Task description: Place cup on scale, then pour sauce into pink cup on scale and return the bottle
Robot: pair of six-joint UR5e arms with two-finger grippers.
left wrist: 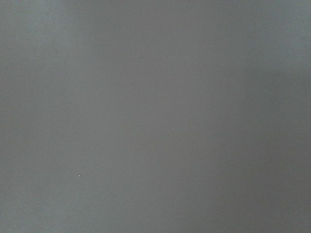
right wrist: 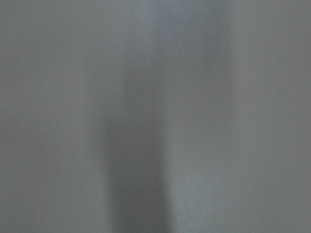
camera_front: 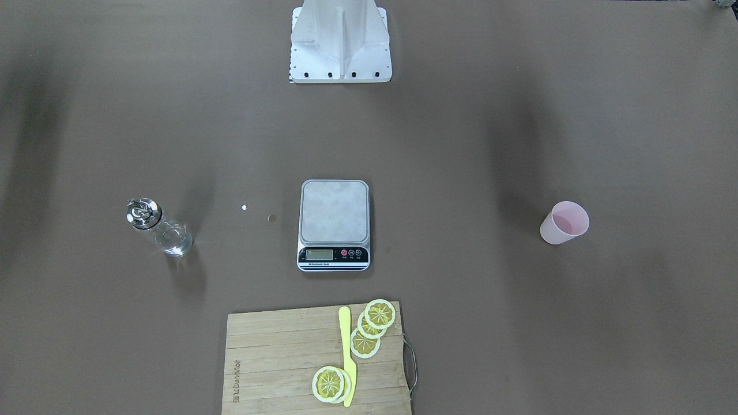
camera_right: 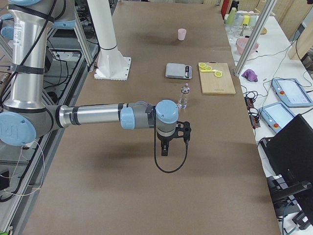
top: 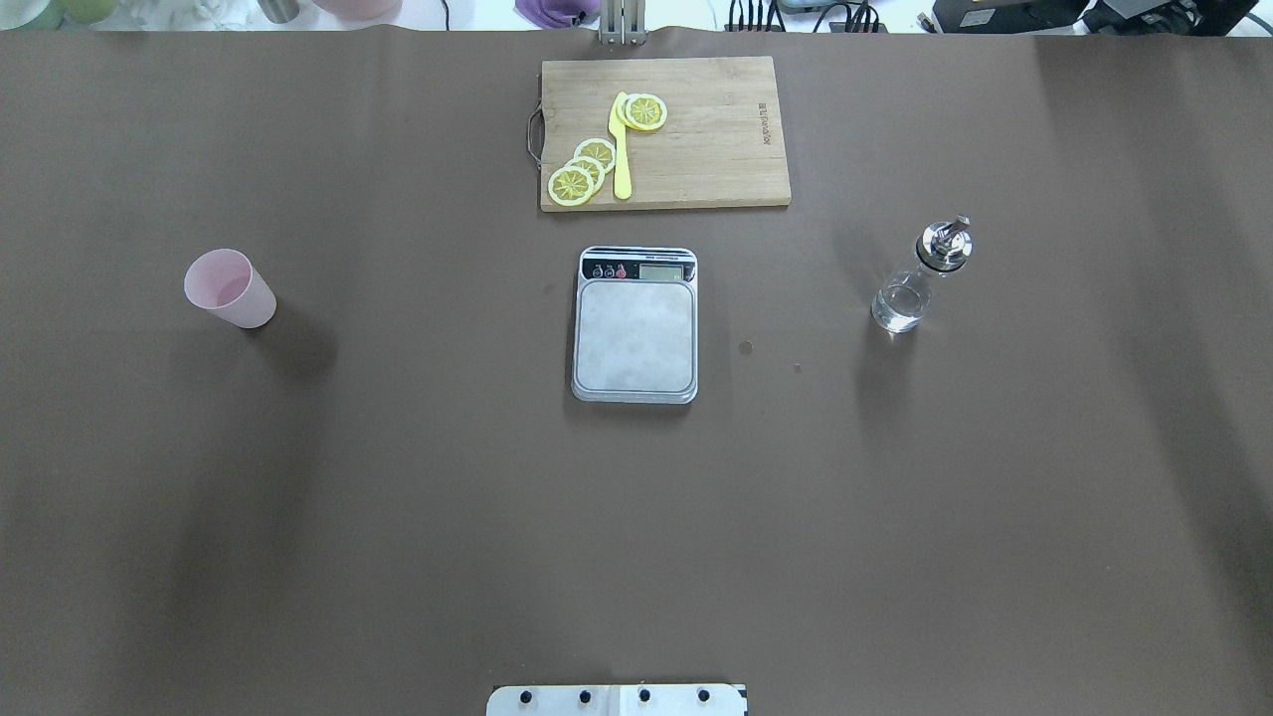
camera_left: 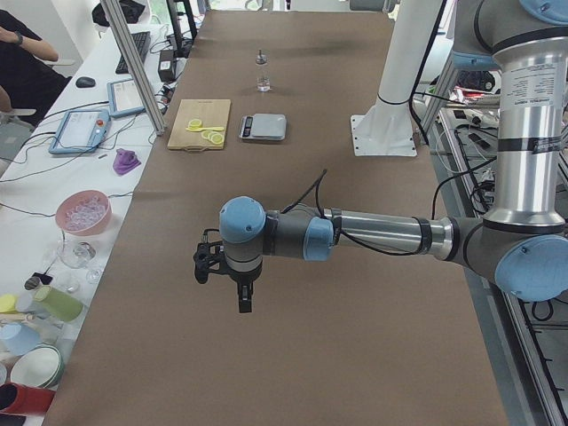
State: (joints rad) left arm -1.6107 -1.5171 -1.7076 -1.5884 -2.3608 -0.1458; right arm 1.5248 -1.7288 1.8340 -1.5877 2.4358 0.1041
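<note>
Clearly the cup [top: 229, 288] stands left of the scale [top: 635, 323], well apart — left pincer [camera_left: 244, 304] nearer; released or clenched, I cannot tell.

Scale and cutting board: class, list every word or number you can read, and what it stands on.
Nothing reads clearly.
On the cutting board: brand mark near one short edge, too blurred to read.
On the scale: print and button labels on its black strip, too small; display unreadable.

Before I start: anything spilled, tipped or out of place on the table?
Nothing stands out. The cup and bottle stand upright, the scale is bare; only two tiny specks lie between scale and bottle.
</note>
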